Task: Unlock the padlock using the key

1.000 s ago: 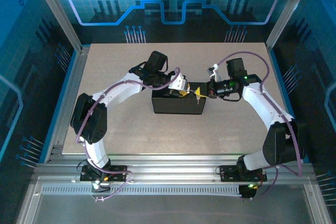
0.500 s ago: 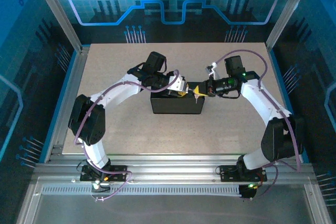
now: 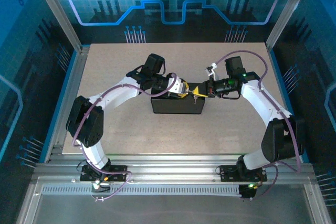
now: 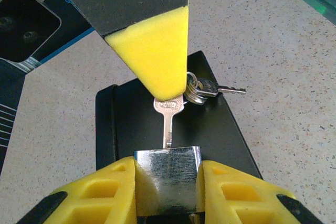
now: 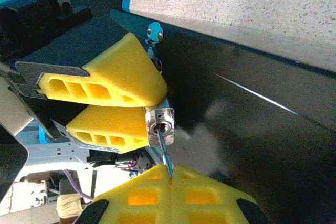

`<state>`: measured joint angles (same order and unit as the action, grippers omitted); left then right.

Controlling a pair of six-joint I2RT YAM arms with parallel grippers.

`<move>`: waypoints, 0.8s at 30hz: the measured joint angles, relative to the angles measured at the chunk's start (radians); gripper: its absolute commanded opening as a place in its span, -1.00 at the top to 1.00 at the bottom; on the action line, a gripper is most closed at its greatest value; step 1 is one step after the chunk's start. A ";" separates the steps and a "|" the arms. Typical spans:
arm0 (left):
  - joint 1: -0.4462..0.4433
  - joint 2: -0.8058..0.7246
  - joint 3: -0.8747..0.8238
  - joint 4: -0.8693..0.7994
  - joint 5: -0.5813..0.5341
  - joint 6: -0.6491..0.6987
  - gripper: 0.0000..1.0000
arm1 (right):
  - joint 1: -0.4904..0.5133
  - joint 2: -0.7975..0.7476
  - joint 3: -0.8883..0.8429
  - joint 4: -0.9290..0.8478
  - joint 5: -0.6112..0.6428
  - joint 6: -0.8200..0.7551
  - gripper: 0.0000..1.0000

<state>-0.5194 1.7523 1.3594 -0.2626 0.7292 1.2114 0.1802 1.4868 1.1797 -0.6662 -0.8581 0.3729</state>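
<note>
black box [image 3: 177, 106] under the 2 arms, spare keys [image 4: 202, 88] hanging over it. left gripper [image 4: 168, 179] clamps padlock [image 4: 168, 163]; right gripper [image 5: 170, 183] pinches key [image 4: 168, 124], blade tip at padlock's keyhole end.

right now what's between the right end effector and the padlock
The key spans it, head in the right end effector, tip meeting the padlock, per left wrist view.
</note>
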 measured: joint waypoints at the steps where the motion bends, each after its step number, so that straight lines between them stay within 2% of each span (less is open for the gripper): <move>1: 0.000 -0.002 -0.003 0.005 0.003 0.000 1.00 | 0.000 0.000 0.000 -0.001 -0.003 0.000 1.00; 14: -0.002 -0.012 -0.016 0.011 0.005 0.011 1.00 | 0.005 0.026 0.000 0.003 -0.026 0.005 1.00; 24: -0.010 -0.024 -0.034 0.029 0.000 0.023 1.00 | 0.027 0.034 0.000 0.057 -0.037 0.072 1.00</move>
<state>-0.5297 1.7287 1.3258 -0.2340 0.7296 1.2339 0.2077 1.5211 1.1797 -0.6094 -0.8955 0.4446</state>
